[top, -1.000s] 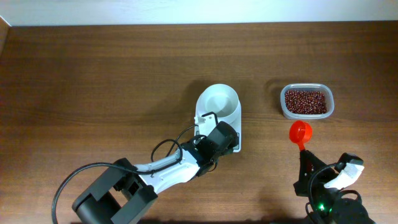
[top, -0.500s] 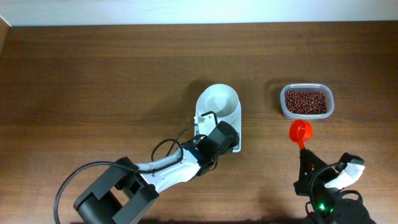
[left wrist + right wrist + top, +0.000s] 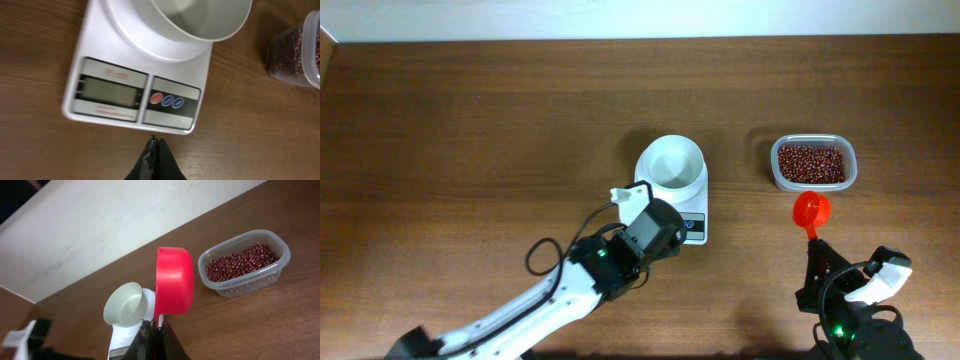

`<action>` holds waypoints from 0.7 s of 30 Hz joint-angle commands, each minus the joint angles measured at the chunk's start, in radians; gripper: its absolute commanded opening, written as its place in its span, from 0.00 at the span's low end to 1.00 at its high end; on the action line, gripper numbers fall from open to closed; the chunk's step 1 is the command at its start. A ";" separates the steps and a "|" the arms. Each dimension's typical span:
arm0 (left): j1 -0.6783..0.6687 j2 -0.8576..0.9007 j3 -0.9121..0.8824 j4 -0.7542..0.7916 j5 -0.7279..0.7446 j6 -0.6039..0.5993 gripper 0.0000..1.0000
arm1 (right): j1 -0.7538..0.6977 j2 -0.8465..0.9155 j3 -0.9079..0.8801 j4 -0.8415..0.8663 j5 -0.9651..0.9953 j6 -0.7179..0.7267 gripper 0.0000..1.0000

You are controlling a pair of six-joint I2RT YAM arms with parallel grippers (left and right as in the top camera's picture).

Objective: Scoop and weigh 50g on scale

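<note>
Scale by the left jaws: the small white digital kitchen scale (image 3: 131, 75) lies straight ahead of the left jaws, which are pressed closed on nothing, their dark tips just short of its front edge. From above they sit off its front-left corner (image 3: 692, 228).
Scale face: grey display (image 3: 110, 92), with a red round button (image 3: 156, 98) and two blue round buttons (image 3: 172, 102) to its right, all uncovered.
Bowl: white round bowl (image 3: 672, 163) stands upright on the scale's platform.
Right jaws: closed on the handle of the orange-red plastic measuring scoop (image 3: 174, 282) (image 3: 810, 210), whose cup is held up off the counter, just beside the near side of the tub.
Beans: small dark red-brown beans (image 3: 810, 163) lie in a clear rectangular plastic tub (image 3: 250, 286), to the right of the scale and apart from it.
Counter: dark brown wood-grain counter (image 3: 470, 150) carries the scale and the tub.
Room: a pale wall (image 3: 100, 240) runs along the counter's far edge.
Change: a second ago the left jaws lay over the scale's front and hid the display. They are now drawn off to the left, with the left arm (image 3: 550, 300) stretched lower across the counter. The scoop sits slightly further right. Scale, bowl and tub are where they were.
</note>
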 commanded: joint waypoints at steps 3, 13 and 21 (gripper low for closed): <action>0.002 -0.187 -0.001 -0.071 -0.126 0.258 0.06 | 0.003 0.021 0.018 0.015 0.074 -0.003 0.04; 0.202 -0.230 0.000 -0.196 -0.062 0.277 0.00 | 0.003 0.426 0.042 0.292 0.050 0.003 0.04; 0.102 -0.053 0.000 -0.056 0.067 0.277 0.00 | 0.003 0.449 0.073 0.164 -0.159 0.089 0.04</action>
